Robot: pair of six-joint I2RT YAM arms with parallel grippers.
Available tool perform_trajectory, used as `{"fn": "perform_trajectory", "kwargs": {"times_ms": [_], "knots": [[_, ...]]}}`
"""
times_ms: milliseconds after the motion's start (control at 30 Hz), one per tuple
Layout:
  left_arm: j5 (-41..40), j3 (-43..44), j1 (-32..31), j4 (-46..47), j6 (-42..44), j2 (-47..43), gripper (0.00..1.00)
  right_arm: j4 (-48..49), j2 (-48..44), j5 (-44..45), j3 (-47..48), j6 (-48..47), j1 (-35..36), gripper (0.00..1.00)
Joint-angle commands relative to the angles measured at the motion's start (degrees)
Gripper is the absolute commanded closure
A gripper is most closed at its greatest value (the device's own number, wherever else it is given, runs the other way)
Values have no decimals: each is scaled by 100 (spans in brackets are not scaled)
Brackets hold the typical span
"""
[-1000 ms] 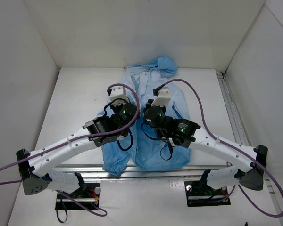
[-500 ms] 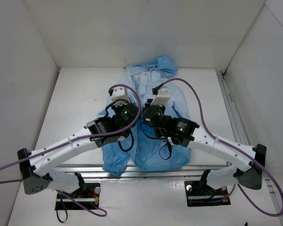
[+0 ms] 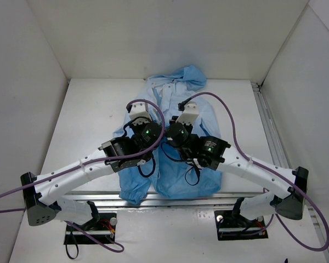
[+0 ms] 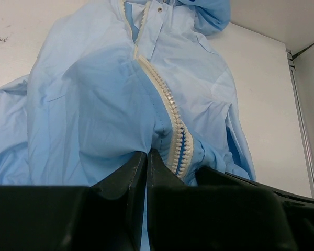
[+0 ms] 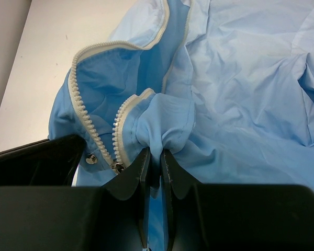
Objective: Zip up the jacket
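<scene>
Left gripper (image 4: 146, 152) pinches jacket (image 4: 94, 94) fabric just beside the pale zipper (image 4: 170, 104). Right gripper (image 5: 155, 152) is clamped on a bunched fold by the open zipper end. From above, the jacket lies lengthwise on the table (image 3: 88, 109), hood (image 3: 189, 74) toward the far wall; both grippers have barely moved.

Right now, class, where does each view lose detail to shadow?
Left wrist: a shadow darkens the jacket above the left hand. Right wrist: jacket evenly lit, zipper teeth crisp, right hand featureless black. Top external: soft, even light, no glare.
</scene>
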Motion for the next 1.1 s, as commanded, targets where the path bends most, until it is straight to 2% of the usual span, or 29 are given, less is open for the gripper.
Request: {"fn": "perform_trajectory", "kwargs": {"times_ms": [0,167,700,1067], "knots": [[-180,267,-91,10,-69,-58,100,35,-79,161,363,417,-56,100],[-153,249,-91,-69,-147,-5,100,35,-123,-102,372,523,-91,100],[-171,170,-196,-157,-332,180,100,-62,-272,-182,415,1165,-267,100],[-75,30,-196,115,-17,101,100,-53,-185,-278,416,1094,-381,100]]}}
